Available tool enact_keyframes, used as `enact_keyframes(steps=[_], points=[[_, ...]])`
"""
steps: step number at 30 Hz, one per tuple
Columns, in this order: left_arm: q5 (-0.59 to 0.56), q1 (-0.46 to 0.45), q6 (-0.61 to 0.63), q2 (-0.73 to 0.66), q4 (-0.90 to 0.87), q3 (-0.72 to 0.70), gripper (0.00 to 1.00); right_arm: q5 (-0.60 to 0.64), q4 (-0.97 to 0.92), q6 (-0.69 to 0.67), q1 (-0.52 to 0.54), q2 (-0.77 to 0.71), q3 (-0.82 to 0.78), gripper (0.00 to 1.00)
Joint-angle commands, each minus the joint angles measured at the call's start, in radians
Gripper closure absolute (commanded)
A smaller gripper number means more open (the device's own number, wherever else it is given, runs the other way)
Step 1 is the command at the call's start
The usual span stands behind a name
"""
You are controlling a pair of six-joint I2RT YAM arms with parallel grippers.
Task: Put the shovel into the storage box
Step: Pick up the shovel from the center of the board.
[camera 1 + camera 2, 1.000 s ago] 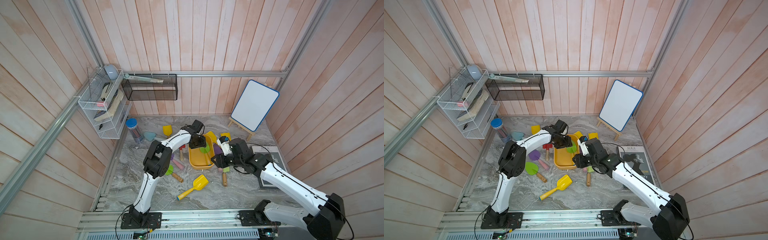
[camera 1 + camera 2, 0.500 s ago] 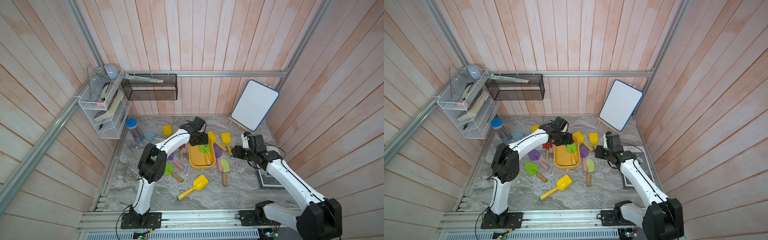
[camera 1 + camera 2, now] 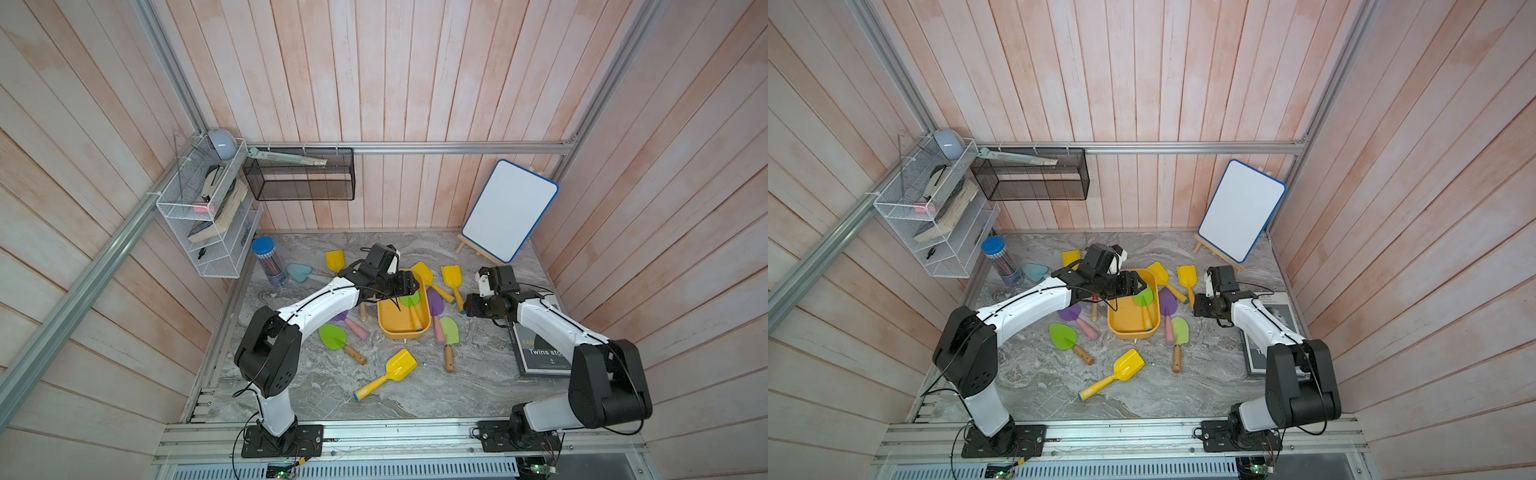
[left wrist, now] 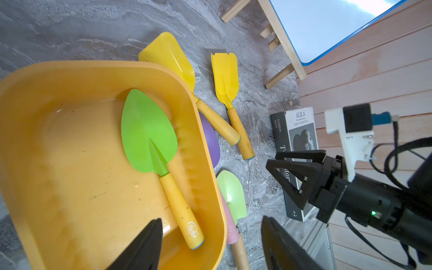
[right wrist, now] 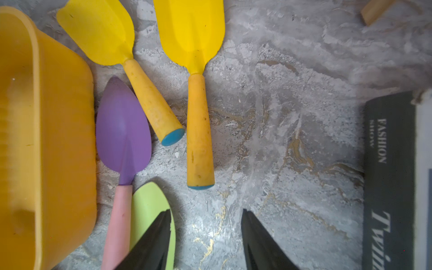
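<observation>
Beneath wide, empty left end effector [image 4: 210,221]: green plastic shovel [image 4: 149,133], yellow-handled, inside shallow yellow-orange plastic storage box [image 4: 70,152]. Beneath right end effector [image 5: 205,211], also parted, empty: grey marbled table [image 5: 292,117]. Around both: pinkish wooden plank walls [image 3: 374,83].

Pale pink plank walls [image 3: 415,83] close in a grey marbled desk [image 3: 478,395], a white wire rack [image 3: 208,249] and black mesh basket [image 3: 299,183] hung in one corner, a small whiteboard [image 3: 509,210] propped opposite.

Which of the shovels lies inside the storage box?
The bright green shovel with the yellow handle; it alone lies in the storage box, the others lie on the table.
</observation>
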Motion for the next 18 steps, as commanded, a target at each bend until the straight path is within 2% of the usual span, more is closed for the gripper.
enact_keyframes(steps=[1,8,18], points=[[0.028,-0.006,-0.021,-0.043,0.082,-0.024,0.28,-0.017,0.011,-0.052,-0.005,0.045,0.051,0.46],[0.027,-0.007,-0.025,-0.062,0.094,-0.040,0.28,-0.012,0.016,-0.075,-0.001,0.154,0.124,0.46],[0.030,-0.010,-0.037,-0.073,0.111,-0.070,0.28,0.061,-0.010,-0.088,0.039,0.310,0.193,0.49]])
